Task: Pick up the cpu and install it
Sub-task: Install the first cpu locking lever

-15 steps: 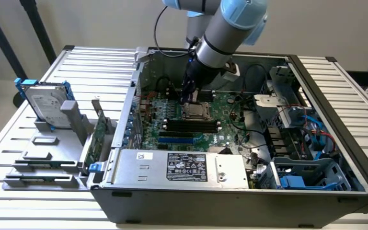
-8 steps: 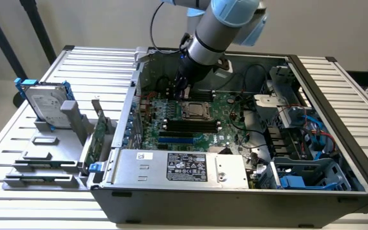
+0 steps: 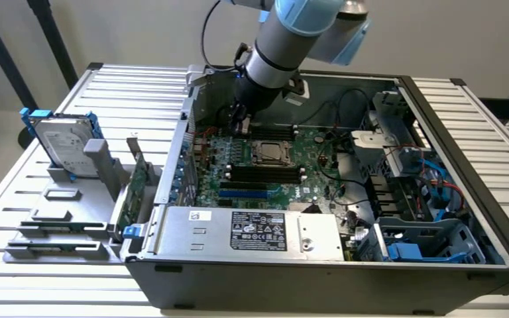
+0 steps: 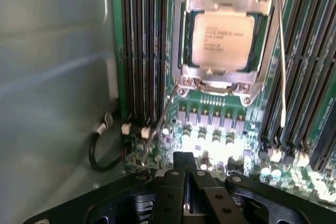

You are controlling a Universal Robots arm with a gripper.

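Small square cpu [image 4: 223, 40], silvery-grey top with printed text. Lies flat in its socket [image 4: 181, 40], mid motherboard [image 3: 315, 144], metal frame around its edges.

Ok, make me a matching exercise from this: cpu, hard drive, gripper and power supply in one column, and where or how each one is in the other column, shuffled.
Things:
1. cpu
2. hard drive
3. gripper
4. power supply

Places or states:
A. upright in the grey holder, outside the case
B. shut, over the motherboard
C. inside the case, along its near wall
D. lying in the socket

Pairs: 1-D, 2-A, 3-B, 4-C
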